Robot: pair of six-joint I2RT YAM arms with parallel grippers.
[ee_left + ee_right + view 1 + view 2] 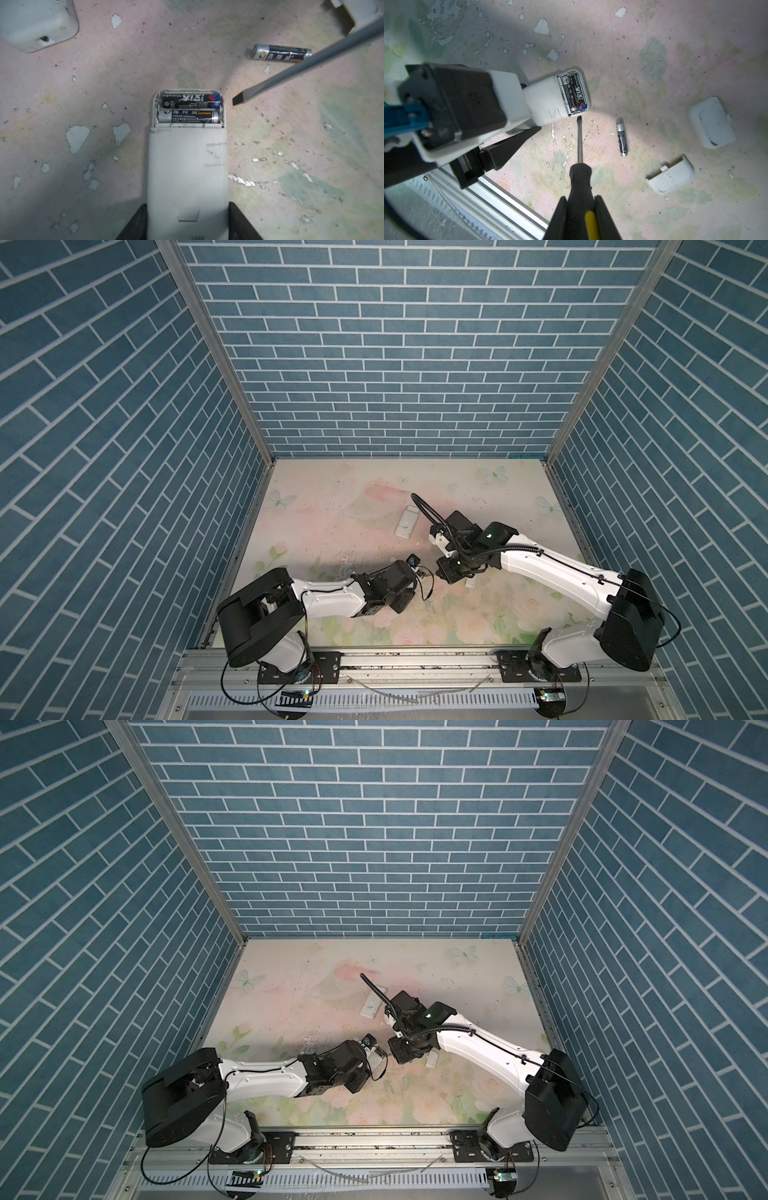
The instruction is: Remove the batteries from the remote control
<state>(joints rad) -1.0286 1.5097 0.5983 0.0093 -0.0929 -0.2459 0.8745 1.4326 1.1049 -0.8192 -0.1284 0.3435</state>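
White remote [187, 166] clamped in our L end effector [187, 207], 2 batteries [190, 101] inside; R end effector [580, 198] at 3 o'clock grips screwdriver [580, 174].

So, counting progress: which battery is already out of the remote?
The blue-and-silver battery lying loose on the table; the other two batteries sit side by side inside the open remote.
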